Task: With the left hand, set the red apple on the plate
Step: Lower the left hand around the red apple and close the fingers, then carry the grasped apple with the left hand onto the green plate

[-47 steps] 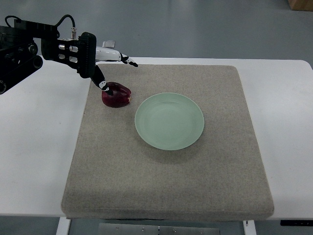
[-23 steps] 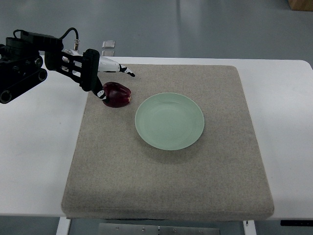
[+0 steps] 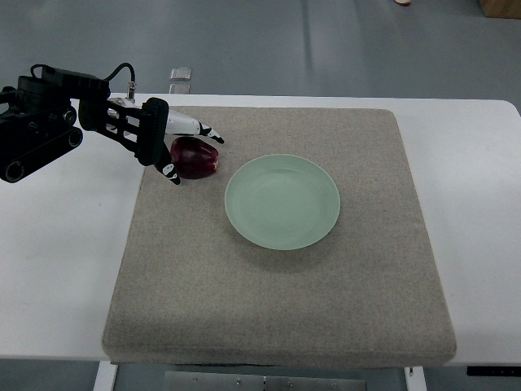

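Dark red apple (image 3: 195,156) sits on the grey mat (image 3: 285,309), just left of the pale green plate (image 3: 282,201). The left hand (image 3: 167,147) has its fingers (image 3: 205,131) spread around the apple's left side, not clamped on it.

One red apple (image 3: 195,156) sits at about ten o'clock from centre. One pale green plate (image 3: 282,201) lies near the middle. One grey felt mat (image 3: 277,309) covers most of one white table (image 3: 49,269). One robot hand, the left hand (image 3: 169,147), shows at nine to ten o'clock, fingers spread about the apple. One small clear object (image 3: 181,72), possibly a floor fitting, shows at eleven o'clock beyond the table.
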Available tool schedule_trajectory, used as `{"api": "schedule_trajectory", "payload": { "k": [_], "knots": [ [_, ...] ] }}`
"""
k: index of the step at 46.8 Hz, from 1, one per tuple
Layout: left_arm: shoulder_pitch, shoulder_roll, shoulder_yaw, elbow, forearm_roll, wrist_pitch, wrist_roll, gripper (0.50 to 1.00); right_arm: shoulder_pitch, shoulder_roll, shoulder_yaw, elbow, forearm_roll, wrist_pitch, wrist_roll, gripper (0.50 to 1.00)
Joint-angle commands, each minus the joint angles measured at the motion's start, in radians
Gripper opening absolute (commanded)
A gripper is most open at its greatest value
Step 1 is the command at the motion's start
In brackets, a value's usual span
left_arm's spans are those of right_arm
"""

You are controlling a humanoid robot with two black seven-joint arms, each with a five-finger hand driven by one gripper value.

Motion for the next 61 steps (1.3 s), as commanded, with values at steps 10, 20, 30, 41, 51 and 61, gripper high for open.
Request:
{"api": "schedule_trajectory", "payload": {
  "k": [10, 20, 30, 41, 51, 61],
  "knots": [
    [0.005, -0.001, 0.002, 0.005, -0.003, 0.027, -0.001, 0.994, 0.0, 0.0, 0.001, 0.0, 0.0, 0.0, 0.0, 0.964],
    [0.014, -0.002, 0.008, 0.006, -0.002, 0.031, -0.003, 0.969, 0.0, 0.0, 0.0, 0.0, 0.0, 0.0, 0.0, 0.964],
    [0.015, -0.019, 0.01, 0.021, 0.011, 0.034, -0.003, 0.857, 0.0, 0.0, 0.0, 0.0, 0.0, 0.0, 0.0, 0.964],
    [0.017, -0.034, 0.01, 0.049, 0.015, 0.091, -0.002, 0.757, 0.0, 0.0, 0.0, 0.0, 0.0, 0.0, 0.0, 0.964],
    [0.014, -0.036, 0.041, 0.048, 0.015, 0.09, -0.003, 0.5, 0.0, 0.0, 0.0, 0.0, 0.0, 0.0, 0.0, 0.964],
    [0.012, -0.036, 0.041, 0.046, 0.012, 0.09, -0.003, 0.5, 0.0, 0.0, 0.0, 0.0, 0.0, 0.0, 0.0, 0.964]
  ]
}}
